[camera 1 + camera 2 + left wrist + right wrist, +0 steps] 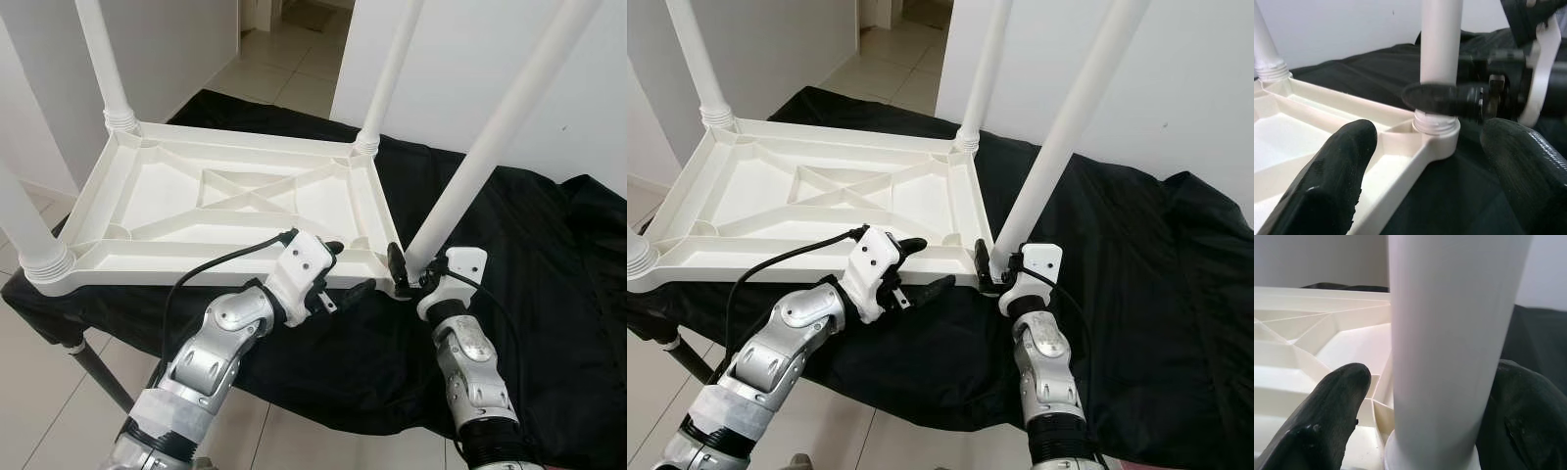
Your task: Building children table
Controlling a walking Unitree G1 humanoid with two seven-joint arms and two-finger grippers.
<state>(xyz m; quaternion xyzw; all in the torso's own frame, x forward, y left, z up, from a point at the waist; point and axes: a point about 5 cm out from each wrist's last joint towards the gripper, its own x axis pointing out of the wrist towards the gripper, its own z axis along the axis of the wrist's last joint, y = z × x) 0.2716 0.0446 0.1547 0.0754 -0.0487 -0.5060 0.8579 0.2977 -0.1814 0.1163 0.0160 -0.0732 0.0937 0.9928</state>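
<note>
Black cloth (549, 255) over a stand on pale tile, bearing an upturned white plastic tabletop (157, 196), four legs up. Nearest leg (490, 137) seated in its corner socket, right gripper (409, 271) open around its base. Left gripper (345, 269) spread wide at the rim beside it, holding nothing. Probably light, stiff, slick plastic; best gripped low near the socket.

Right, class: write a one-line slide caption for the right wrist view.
Right pincer open around the white table leg just above its socket in the upturned white tabletop.
</note>
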